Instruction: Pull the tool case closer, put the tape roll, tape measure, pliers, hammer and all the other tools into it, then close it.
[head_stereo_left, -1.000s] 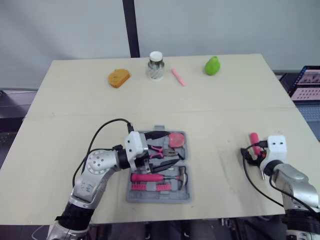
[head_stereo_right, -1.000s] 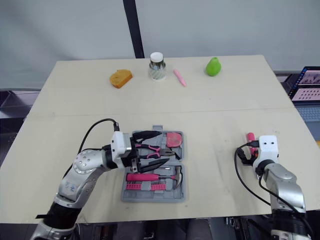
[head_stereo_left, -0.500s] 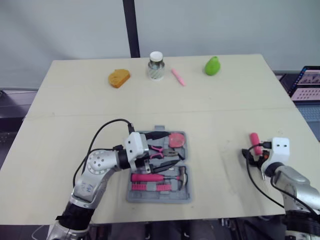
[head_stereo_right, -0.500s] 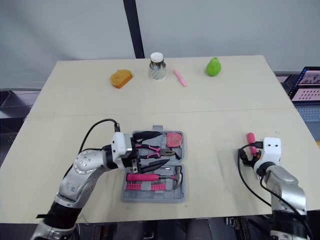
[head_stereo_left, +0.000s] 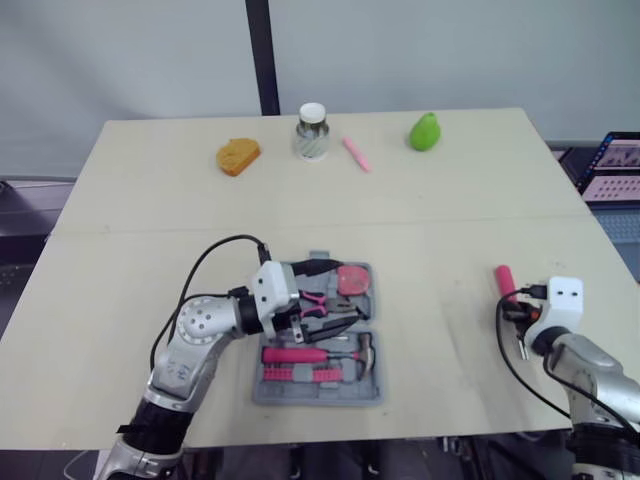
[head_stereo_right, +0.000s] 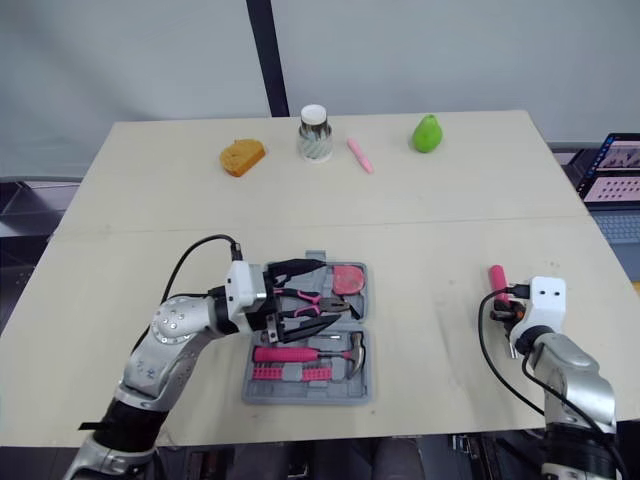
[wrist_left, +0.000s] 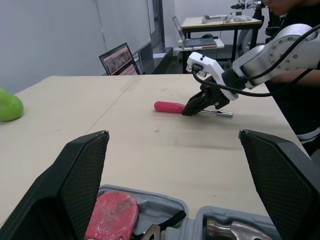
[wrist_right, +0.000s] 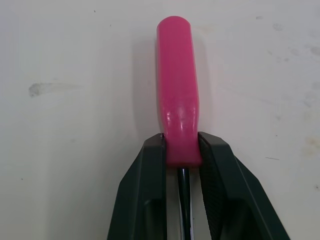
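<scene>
**Screwdriver gripped at the right of the desk, case open near the left arm**

The grey tool case (head_stereo_left: 320, 395) lies open on the near middle of the desk (head_stereo_left: 440, 220), its tray facing up. Inside it sit a pink tape measure (head_stereo_left: 352, 279) in the far right corner and pink-handled pliers (head_stereo_left: 312, 300) just beside it. A hammer (head_stereo_left: 300, 354) with a pink grip lies across the nearer half.

The left gripper (head_stereo_left: 338, 290) hangs over the far part of the case, above the pliers. Its jaws are spread wide and hold nothing.

Well apart from the case, near the desk's right edge, the right gripper (wrist_right: 181, 150) has its jaws closed on a pink-handled screwdriver (wrist_right: 176, 90). They pinch the handle at the end where the metal shaft begins. The rest of the handle points away from the wrist, and the shaft runs back between the fingers. The tool lies level and low at the desk top.

Along the far edge stand a brown piece of bread (head_stereo_left: 238, 156), a jar with a white lid (head_stereo_left: 312, 132), a pink pen (head_stereo_left: 356, 154) and a green pear (head_stereo_left: 425, 131).
</scene>
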